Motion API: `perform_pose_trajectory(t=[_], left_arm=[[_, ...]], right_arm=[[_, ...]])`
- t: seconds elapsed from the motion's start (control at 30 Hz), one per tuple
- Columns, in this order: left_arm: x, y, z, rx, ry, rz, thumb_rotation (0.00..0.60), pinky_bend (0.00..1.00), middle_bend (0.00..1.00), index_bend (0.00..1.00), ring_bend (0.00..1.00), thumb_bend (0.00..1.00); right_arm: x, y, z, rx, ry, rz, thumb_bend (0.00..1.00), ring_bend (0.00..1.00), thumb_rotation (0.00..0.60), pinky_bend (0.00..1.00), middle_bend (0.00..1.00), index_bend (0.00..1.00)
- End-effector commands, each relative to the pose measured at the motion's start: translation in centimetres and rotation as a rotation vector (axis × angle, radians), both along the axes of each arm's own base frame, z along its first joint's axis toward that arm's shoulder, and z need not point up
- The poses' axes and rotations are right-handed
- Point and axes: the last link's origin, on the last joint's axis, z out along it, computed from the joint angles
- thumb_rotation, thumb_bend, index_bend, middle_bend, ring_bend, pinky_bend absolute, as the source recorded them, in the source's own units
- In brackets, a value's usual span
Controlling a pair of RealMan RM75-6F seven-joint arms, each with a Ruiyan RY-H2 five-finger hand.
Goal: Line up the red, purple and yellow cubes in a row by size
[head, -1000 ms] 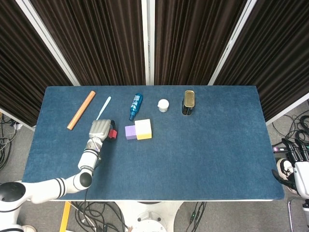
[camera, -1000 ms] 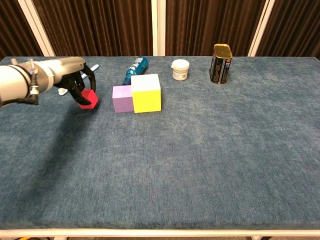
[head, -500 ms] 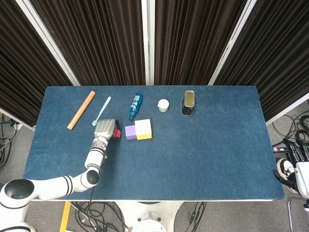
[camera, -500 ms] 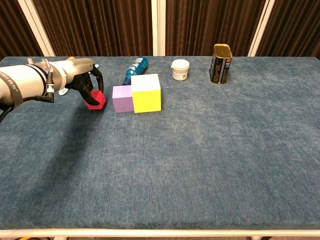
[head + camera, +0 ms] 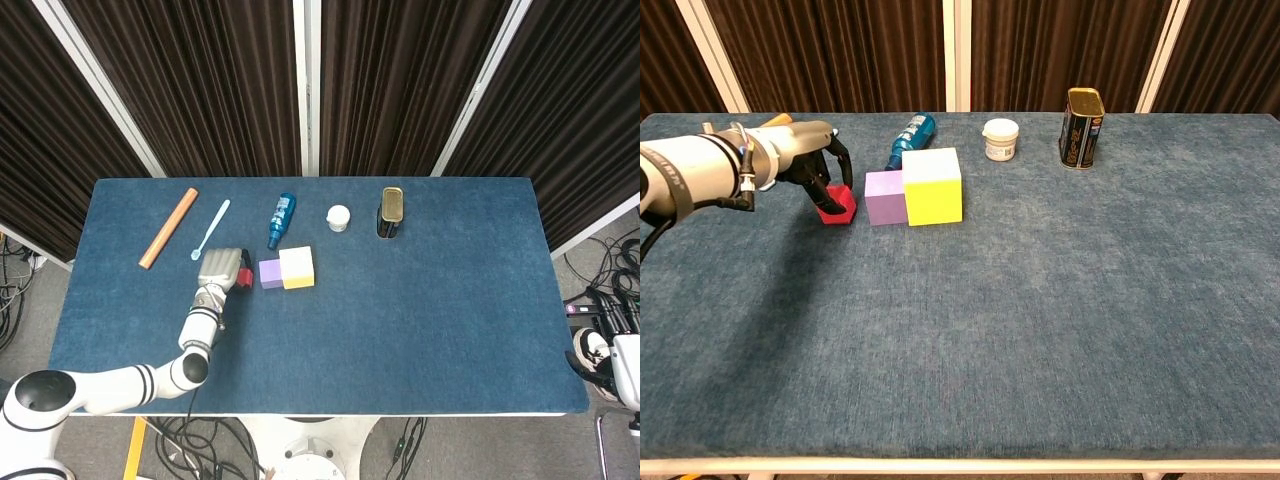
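In the left robot hand (image 5: pixel 812 166): red cube (image 5: pixel 837 203), gripped.

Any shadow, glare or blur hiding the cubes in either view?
Chest view: sharp and evenly lit; the left hand casts a soft shadow on the cloth below the red cube, hiding nothing. Head view: sharp but small; the hand covers part of the red cube. No glare in either.
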Motion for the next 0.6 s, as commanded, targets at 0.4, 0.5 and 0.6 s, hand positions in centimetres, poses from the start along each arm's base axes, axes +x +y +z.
perform_pose_trajectory(t=[0.4, 0.5, 0.6], left_arm=[[-2.4, -1.6, 4.4, 0.058, 0.044, -0.114, 0.6, 1.0, 0.93, 0.2, 0.93, 0.28], [-3.8, -1.7, 4.7, 0.042, 0.099, -0.145, 0.6, 1.0, 0.92, 0.2, 0.93, 0.27], [-4.4, -1.2, 4.1, 0.042, 0.149, -0.164, 0.6, 1.0, 0.92, 0.2, 0.93, 0.18]], right_arm=[[0.1, -0.1, 0.1, 0.001, -0.002, 0.014, 0.13, 0.01, 0.6, 0.13, 0.12, 0.05], [0.1, -0.1, 0.0, 0.003, -0.004, 0.015, 0.13, 0.01, 0.6, 0.13, 0.12, 0.05], [0.2, 0.0, -0.2, 0.005, -0.006, 0.016, 0.13, 0.01, 0.6, 0.13, 0.12, 0.05]])
